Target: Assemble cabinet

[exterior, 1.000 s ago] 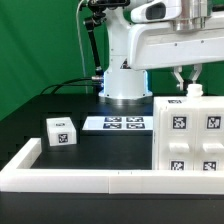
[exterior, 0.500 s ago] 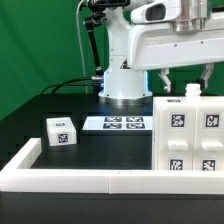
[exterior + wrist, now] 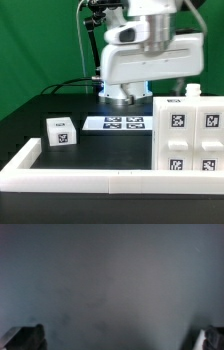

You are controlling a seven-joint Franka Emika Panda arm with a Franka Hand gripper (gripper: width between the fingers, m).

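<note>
The white cabinet shell (image 3: 190, 135) stands at the exterior view's right, its tagged square compartments facing the camera. A small white piece (image 3: 190, 93) sits on its top edge. A small white drawer block (image 3: 60, 131) with a tag lies on the black table at the left. The arm's white body (image 3: 150, 55) hangs over the back middle, and I can make out the fingers in the exterior view. In the wrist view my gripper (image 3: 118, 337) is open: only the dark fingertips (image 3: 26, 336) show at the two corners, with blurred grey and nothing between them.
The marker board (image 3: 115, 124) lies flat in the middle of the table in front of the robot base (image 3: 125, 90). A long low white border rail (image 3: 90, 180) runs along the front and up the left side. Green backdrop behind.
The arm has swung away from above the cabinet toward the exterior view's left and down. The fingers seen over the cabinet's top earlier now show farther left. The cabinet and the block have not moved.
</note>
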